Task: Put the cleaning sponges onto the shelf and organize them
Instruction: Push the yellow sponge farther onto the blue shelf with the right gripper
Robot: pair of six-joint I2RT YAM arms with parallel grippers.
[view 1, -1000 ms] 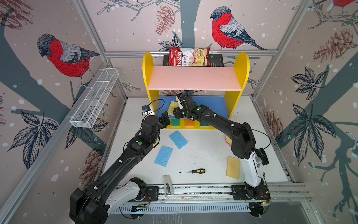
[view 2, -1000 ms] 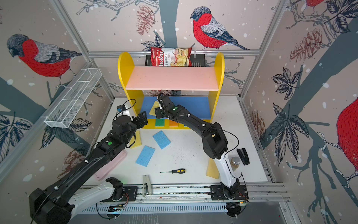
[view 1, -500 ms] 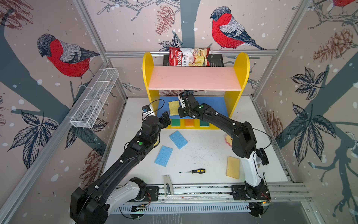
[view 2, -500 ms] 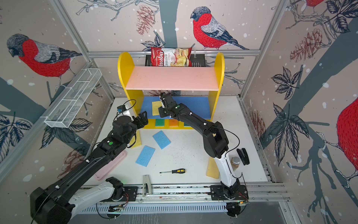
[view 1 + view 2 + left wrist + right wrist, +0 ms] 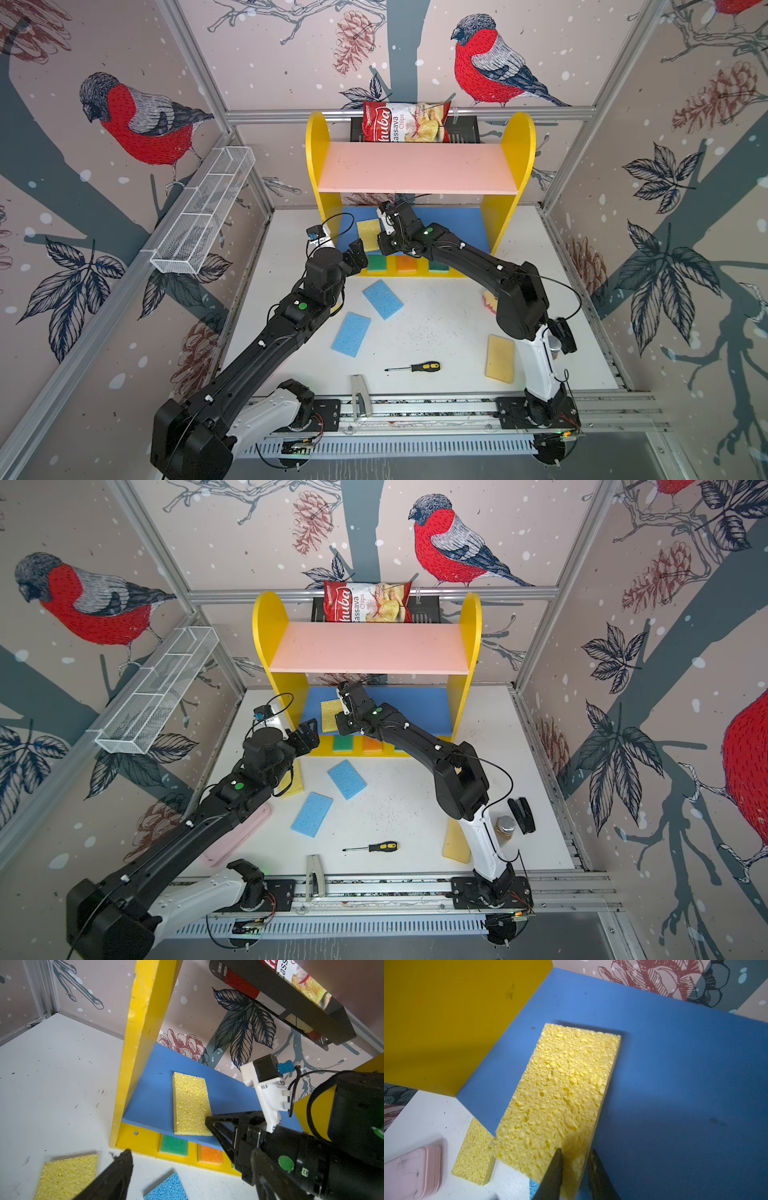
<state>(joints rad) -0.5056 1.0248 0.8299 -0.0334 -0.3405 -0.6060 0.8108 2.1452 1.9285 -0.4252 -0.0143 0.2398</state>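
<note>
The right arm has shifted slightly since a second ago, uncovering more of the yellow sponge (image 5: 368, 233). It lies on the shelf's (image 5: 513, 137) blue middle board (image 5: 457, 228), near the left end, and the right claw (image 5: 575, 1151) is closing on its front corner. The left claw (image 5: 358, 254) stands wide open by the shelf's left front corner. The base holds two green sponges (image 5: 377, 262) and an orange sponge (image 5: 404, 264). The bag (image 5: 405, 122) in the black basket (image 5: 461, 129) reads "Cassava Chips".

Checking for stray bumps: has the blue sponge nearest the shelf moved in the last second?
No. The blue sponge lies at the same spot and tilt, just in front of the shelf.
</note>
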